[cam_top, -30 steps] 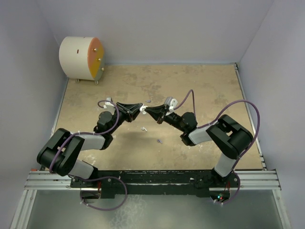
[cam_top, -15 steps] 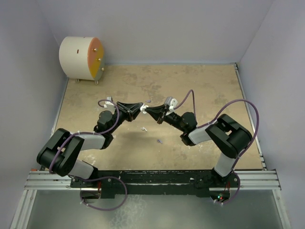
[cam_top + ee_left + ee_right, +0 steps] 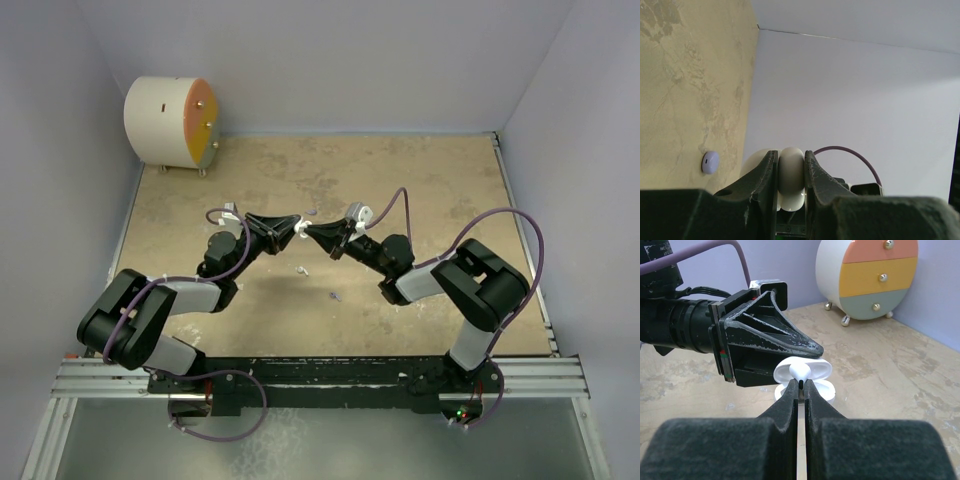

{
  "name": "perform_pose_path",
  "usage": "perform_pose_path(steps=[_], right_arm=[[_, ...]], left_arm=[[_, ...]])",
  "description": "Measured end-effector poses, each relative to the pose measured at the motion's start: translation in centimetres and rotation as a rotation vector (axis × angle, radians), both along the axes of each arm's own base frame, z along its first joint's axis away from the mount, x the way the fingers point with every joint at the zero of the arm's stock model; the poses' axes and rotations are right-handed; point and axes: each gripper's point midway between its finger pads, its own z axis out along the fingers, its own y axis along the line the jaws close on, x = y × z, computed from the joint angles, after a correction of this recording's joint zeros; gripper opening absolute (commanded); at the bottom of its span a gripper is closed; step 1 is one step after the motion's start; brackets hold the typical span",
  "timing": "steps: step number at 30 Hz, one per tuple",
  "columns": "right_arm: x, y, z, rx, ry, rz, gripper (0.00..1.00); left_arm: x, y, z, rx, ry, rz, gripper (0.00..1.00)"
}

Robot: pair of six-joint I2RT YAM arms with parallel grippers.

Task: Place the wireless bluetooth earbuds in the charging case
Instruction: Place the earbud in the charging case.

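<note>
**Two grippers met at mid-table, one earbud held at the white case**

Your left gripper (image 3: pixel 296 228) was clamped on one white case (image 3: pixel 791 175). Its two fingers pressed the case's sides and held it above the table (image 3: pixel 420 190), near the middle. Your right gripper (image 3: pixel 800 385) faced it tip to tip. Its two fingers were pinched together on the stem of one white earbud (image 3: pixel 801 372), with the round head up. That earbud sat right at the case, which showed as two white halves from your right wrist camera. You could not tell from any view whether the bud touched the case.

You had three earbuds in view:
- the one in your right gripper;
- a second white earbud (image 3: pixel 300 270), lying loose on the table just on the near side of the grippers;
- one purple earbud (image 3: pixel 334 296), also loose on the table, a little nearer to you and to the right of that one, the two apart.

You had two cases in view. One was the white one in your left gripper. The other was one lilac case (image 3: pixel 710 161), lying flat on the table just beyond the grippers.

One round chest of drawers (image 3: pixel 170 122) stood at the far left corner of the table. It had three drawers, coloured orange, yellow and grey-green.
</note>
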Motion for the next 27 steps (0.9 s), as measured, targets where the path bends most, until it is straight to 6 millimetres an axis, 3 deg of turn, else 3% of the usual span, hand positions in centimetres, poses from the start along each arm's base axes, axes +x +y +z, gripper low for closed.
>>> perform_pose_path(steps=[10, 27], right_arm=[[-0.19, 0.07, -0.02, 0.002, 0.006, 0.014, 0.14], [-0.24, -0.08, 0.51, 0.016, 0.003, 0.018, 0.18]], left_arm=[[0.05, -0.02, 0.01, 0.000, 0.003, 0.000, 0.00], [0.28, -0.13, 0.43, -0.005, -0.004, 0.000, 0.00]])
